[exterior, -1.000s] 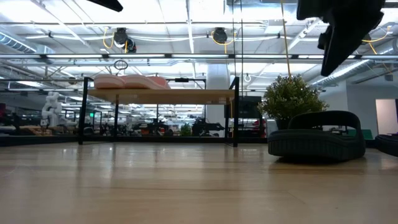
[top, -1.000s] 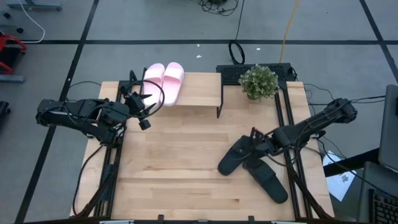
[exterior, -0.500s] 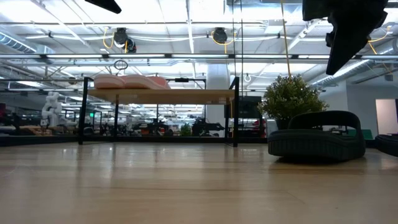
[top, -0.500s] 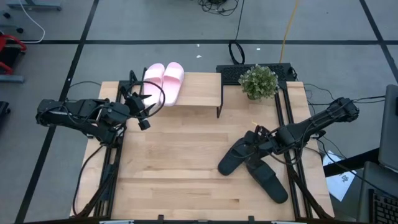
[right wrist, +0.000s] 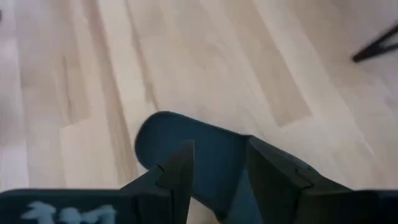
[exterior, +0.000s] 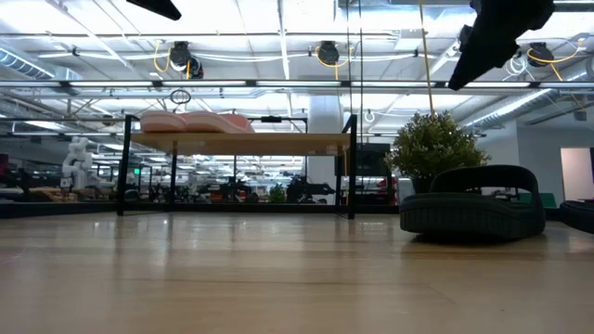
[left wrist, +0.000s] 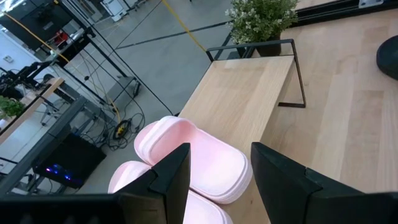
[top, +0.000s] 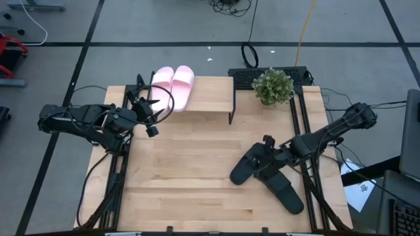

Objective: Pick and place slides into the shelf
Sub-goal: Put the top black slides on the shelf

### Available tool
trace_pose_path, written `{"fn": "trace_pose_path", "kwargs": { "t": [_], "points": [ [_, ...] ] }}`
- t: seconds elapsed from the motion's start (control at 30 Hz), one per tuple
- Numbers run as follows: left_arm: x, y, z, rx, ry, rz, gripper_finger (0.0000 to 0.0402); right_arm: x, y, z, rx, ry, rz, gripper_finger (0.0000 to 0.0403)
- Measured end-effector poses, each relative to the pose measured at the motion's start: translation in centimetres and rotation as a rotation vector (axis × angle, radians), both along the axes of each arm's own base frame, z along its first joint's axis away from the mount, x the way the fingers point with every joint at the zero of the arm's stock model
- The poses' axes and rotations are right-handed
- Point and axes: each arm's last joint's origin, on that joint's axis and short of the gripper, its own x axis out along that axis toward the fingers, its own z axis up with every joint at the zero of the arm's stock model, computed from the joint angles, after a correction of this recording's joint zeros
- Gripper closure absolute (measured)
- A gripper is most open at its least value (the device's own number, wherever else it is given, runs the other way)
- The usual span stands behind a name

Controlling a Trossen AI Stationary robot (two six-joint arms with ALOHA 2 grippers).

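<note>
Above the right half of the table, the right gripper [top: 266, 152] hangs over the upper of two black slides [top: 251, 165], its dark fingers [right wrist: 176, 177] spread apart with the sole showing in the gap between them and nothing pinched; from table height the slide sits flat on the wood while the gripper hangs clear above it. Its mate, the second black slide [top: 284, 190], lies just beside it at an angle, reaching toward the near right corner. Across the table, the left gripper [top: 149, 109] waits at the shelf's [top: 209, 96] left end, fingers [left wrist: 171, 177] parted and empty, looking over the pink slides [left wrist: 193, 163]. Those two pink slides rest side by side on the left part of the shelf's light wood top board, so by this reckoning half the job is done; both black slides are yet to be lifted and set on the bare right part of the board. A small potted plant [top: 273, 86] stands on the table just beyond the shelf's right end. No brand mark or label can be read on the slides, the shelf or the arms; pale markings on the right wrist housing are too blurred to make out.
</note>
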Motion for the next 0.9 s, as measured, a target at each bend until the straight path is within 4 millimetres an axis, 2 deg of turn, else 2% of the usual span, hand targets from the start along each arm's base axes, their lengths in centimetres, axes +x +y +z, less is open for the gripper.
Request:
{"fn": "trace_pose_path", "kwargs": {
  "t": [0.23,0.33,0.43,0.6,0.73,0.9],
  "points": [
    [0.0,0.0,0.0,-0.001,-0.001,0.001,0.0227,3.1,3.9,1.1,-0.175,0.109,0.100,0.0269],
    [0.0,0.0,0.0,-0.001,0.002,0.001,0.0227,4.7,5.5,1.9,-0.308,0.203,0.092,0.0269],
    [-0.1,0.0,-0.1,-0.001,0.010,0.001,0.0227,5.7,6.6,1.6,-0.439,0.328,0.046,0.0269],
    [-0.1,0.0,-0.2,-0.016,0.012,0.009,0.0227,6.2,6.6,-0.7,-0.564,0.535,-0.099,0.0269],
    [-0.1,0.0,-0.2,-0.017,0.012,0.008,0.0227,6.7,6.6,-2.3,-0.527,0.572,-0.137,0.0269],
    [-0.1,0.0,-0.2,-0.017,0.014,0.007,0.0227,6.9,6.0,-2.6,-0.468,0.604,-0.192,0.0269]
  ]
}}
